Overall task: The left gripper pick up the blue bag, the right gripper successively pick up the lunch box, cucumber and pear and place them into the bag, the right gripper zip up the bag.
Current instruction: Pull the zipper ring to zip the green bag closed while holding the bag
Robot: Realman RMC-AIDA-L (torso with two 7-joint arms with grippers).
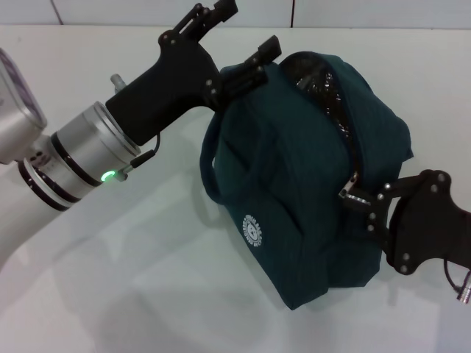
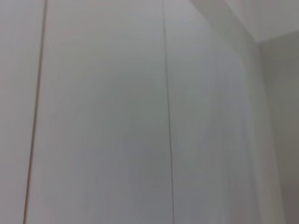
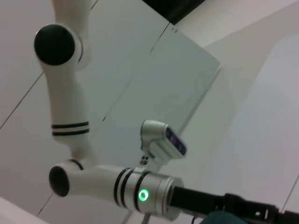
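The blue bag (image 1: 309,184) lies tilted on the white table (image 1: 147,279), logo side toward me. Its mouth is partly zipped, and silvery lining shows at the top. My left gripper (image 1: 257,28) is at the bag's top left corner with its fingers spread. The lower finger (image 1: 254,66) rests against the bag's rim and the upper one stands free above. My right gripper (image 1: 366,202) is at the bag's right side, shut on the metal zipper pull (image 1: 353,193). One loop handle (image 1: 210,158) hangs down the near side. The lunch box, cucumber and pear are out of view.
The right wrist view shows my left arm (image 3: 93,182) with its green light, and a sliver of the bag (image 3: 224,218) at the edge. The left wrist view shows only pale wall panels (image 2: 140,116). Bare white table lies in front of the bag.
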